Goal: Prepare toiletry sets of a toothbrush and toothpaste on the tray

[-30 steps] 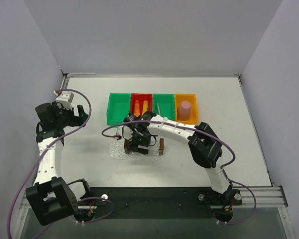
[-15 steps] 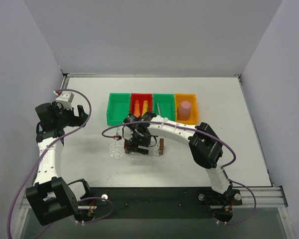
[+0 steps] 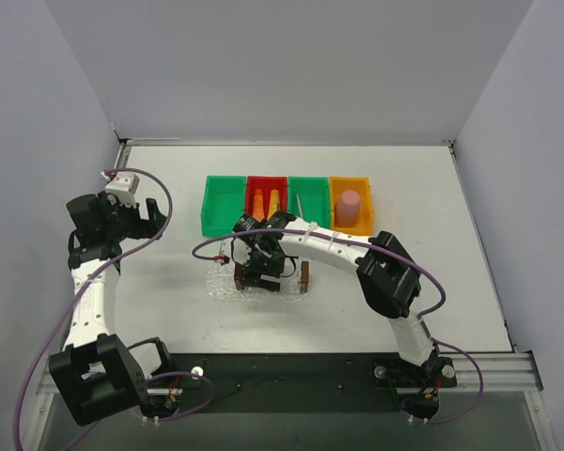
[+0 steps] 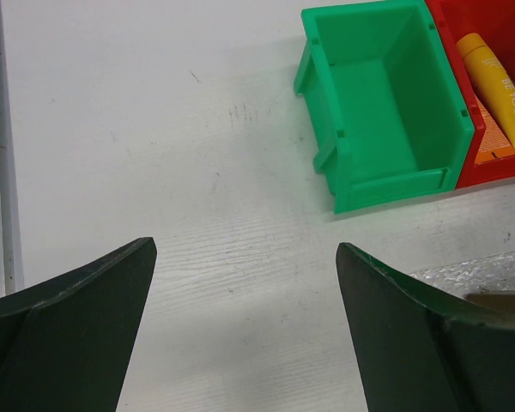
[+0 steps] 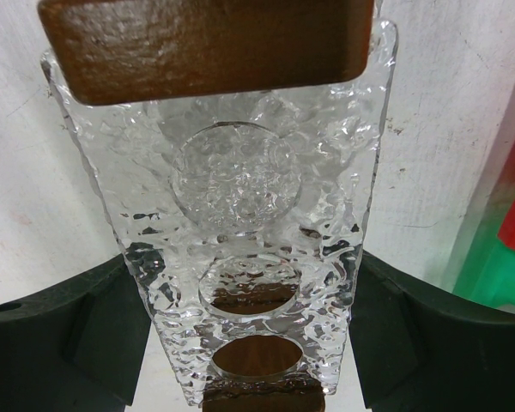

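The clear tray [image 3: 291, 286] with a brown handle block [image 3: 305, 275] at each end stands on the table in front of the bins. My right gripper [image 3: 261, 267] reaches down over it. In the right wrist view the right gripper [image 5: 249, 257] is shut on the tray [image 5: 249, 197], a dark finger pressed to each long side. Two toothpaste tubes, one orange [image 3: 258, 200] and one yellow [image 3: 274, 199], lie in the red bin [image 3: 266, 184]. The toothbrush [image 3: 301, 205] lies in the second green bin. My left gripper [image 3: 150, 218] hovers open and empty at the far left.
Several bins stand in a row at the back: an empty green bin [image 3: 224, 202], the red one, another green, and an orange bin holding a pink cup [image 3: 349, 207]. The clear tray is textured. The left wrist view shows the empty green bin [image 4: 386, 94] and the yellow tube [image 4: 498, 90].
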Robot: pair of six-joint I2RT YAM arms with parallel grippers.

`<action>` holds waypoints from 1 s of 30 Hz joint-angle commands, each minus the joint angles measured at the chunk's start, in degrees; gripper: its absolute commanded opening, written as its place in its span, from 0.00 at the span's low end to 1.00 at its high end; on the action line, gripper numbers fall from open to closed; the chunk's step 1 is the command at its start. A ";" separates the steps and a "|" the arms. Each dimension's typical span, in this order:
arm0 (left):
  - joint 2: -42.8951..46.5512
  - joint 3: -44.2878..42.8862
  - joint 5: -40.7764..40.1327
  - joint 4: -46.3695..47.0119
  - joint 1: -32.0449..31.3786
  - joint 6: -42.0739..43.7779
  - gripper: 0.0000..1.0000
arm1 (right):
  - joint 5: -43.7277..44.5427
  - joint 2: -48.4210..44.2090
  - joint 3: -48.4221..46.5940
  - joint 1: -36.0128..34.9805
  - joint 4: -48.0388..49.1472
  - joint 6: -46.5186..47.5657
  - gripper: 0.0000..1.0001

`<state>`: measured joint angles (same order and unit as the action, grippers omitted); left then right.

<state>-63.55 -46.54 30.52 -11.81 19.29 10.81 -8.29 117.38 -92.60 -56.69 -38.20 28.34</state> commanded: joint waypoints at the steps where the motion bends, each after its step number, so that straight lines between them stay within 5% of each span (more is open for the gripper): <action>1: 1.23 -0.65 1.38 2.50 0.49 0.70 0.97 | 1.62 -3.12 1.10 -0.27 -1.88 0.14 0.64; 5: 1.32 -0.74 1.38 2.50 0.49 0.71 0.97 | 1.96 -3.39 1.37 -0.27 -1.88 0.31 0.78; 30: 1.15 -1.09 1.29 2.32 0.49 0.97 0.97 | 3.11 -5.76 0.05 -0.62 -1.97 -1.71 1.00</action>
<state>-63.55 -46.54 30.52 -11.81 19.33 11.07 -6.17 116.40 -91.53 -56.73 -37.91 28.05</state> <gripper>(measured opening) 0.975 0.999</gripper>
